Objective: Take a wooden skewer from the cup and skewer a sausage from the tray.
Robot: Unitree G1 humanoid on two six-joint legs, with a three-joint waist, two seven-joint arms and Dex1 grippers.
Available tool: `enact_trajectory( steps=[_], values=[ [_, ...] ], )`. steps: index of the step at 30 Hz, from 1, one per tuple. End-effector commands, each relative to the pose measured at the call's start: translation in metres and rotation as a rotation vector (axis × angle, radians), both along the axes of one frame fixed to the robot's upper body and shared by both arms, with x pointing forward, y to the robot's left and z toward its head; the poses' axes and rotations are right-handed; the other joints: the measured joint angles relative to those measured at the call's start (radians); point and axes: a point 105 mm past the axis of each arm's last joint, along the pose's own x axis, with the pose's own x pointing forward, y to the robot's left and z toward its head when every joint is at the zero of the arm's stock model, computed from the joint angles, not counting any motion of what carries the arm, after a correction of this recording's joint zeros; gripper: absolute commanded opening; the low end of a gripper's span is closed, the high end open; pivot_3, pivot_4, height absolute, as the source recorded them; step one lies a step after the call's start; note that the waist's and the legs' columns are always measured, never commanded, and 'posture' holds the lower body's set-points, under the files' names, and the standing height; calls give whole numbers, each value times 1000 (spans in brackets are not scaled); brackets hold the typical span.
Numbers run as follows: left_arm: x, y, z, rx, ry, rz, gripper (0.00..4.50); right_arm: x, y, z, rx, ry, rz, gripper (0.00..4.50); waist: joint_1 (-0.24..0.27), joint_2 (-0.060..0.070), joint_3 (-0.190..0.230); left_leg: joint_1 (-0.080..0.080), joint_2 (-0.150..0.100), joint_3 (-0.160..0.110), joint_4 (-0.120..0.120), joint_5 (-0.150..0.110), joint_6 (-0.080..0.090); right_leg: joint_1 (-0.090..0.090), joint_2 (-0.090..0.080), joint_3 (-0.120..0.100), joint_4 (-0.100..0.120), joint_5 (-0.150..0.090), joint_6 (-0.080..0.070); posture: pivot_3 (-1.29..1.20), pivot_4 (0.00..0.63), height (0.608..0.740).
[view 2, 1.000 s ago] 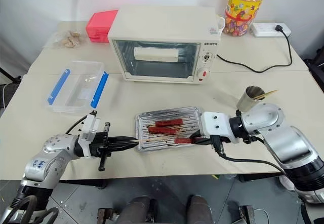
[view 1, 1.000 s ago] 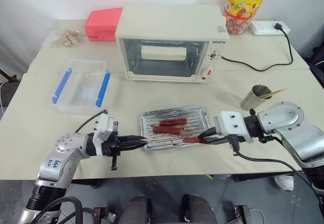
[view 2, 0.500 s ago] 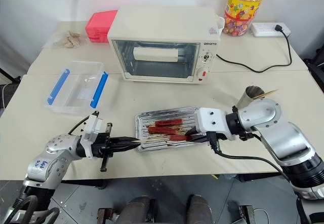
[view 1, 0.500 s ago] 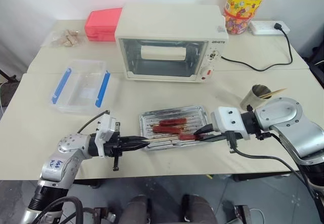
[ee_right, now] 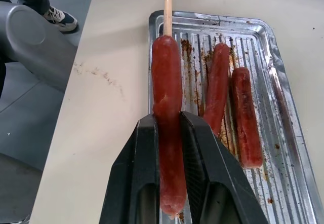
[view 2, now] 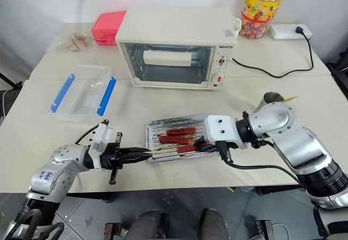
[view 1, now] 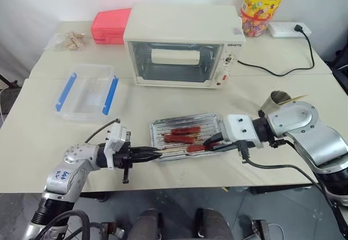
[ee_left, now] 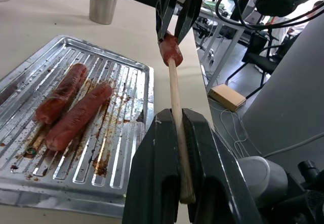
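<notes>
Wooden skewer (ee_left: 174, 100) tip buried inside sausage (ee_right: 167, 107)

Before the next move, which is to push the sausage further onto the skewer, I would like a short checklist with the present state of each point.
1. Left pincer shut on the wooden skewer: ok.
2. Right pincer shut on the sausage: ok.
3. Skewer tip entered into the sausage end: ok.
4. Skewer in line with the sausage's length: ok, as the right wrist view shows.
5. How deep the skewer sits inside: cannot tell.
6. Two other sausages lie in the tray, apart from the held one: ok.
</notes>
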Motion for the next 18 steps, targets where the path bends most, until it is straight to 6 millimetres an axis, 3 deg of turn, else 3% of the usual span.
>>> enact_trajectory(
  steps=[1, 8, 18],
  values=[
    [-1, -18, 6, -15, -30, -52, 0, -14, 20, 10, 37, -18, 89, 612, 1, 0, 0, 0, 0, 0, 0, 0, 0, 0, 0, 0, 0, 0, 0, 0, 150, 740],
    [2, -33, 14, -66, -41, -73, 0, -15, 24, 7, 43, -3, 83, 612, 0, 0, 0, -1, 0, -1, 1, 0, 0, 0, 0, 0, 1, 0, 0, 0, 150, 740],
    [0, -34, 13, -57, -39, -65, 0, -13, 15, 9, 39, -6, 66, 612, 1, 0, 0, -1, 0, -1, 1, 0, 0, 0, 0, 0, 1, 0, 0, 0, 150, 740]
  ],
)
